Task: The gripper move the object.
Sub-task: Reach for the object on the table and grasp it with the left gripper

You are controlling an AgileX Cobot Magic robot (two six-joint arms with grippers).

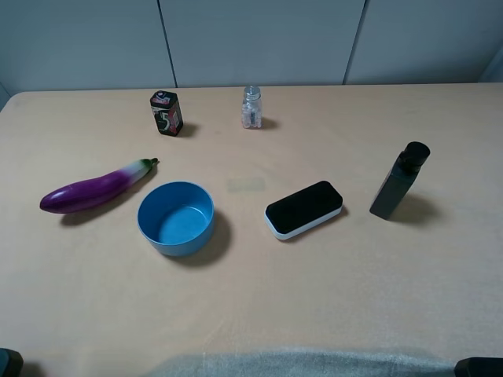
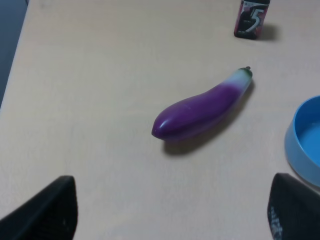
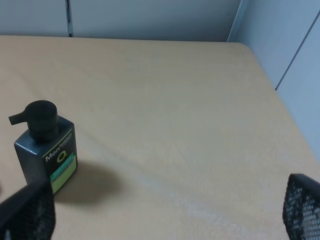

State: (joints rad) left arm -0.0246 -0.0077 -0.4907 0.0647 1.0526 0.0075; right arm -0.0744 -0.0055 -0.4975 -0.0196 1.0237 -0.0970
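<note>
The purple eggplant (image 1: 98,188) lies on the tan table at the left, its green stem toward the blue bowl (image 1: 177,217). In the left wrist view the eggplant (image 2: 200,107) lies well ahead of my left gripper (image 2: 170,215). That gripper is open and empty, and its dark fingertips (image 2: 47,210) show at both lower corners. My right gripper (image 3: 165,212) is open and empty over the table's right side, on the near side of a dark pump bottle (image 3: 45,147). In the high view only dark bits of the arms (image 1: 479,367) show at the bottom corners.
A black-and-white eraser (image 1: 304,209) lies right of the bowl. The dark pump bottle (image 1: 399,181) stands further right. A dark gum box (image 1: 166,113) and a small glass jar (image 1: 251,107) stand at the back. The table's left edge (image 2: 10,75) is near the eggplant.
</note>
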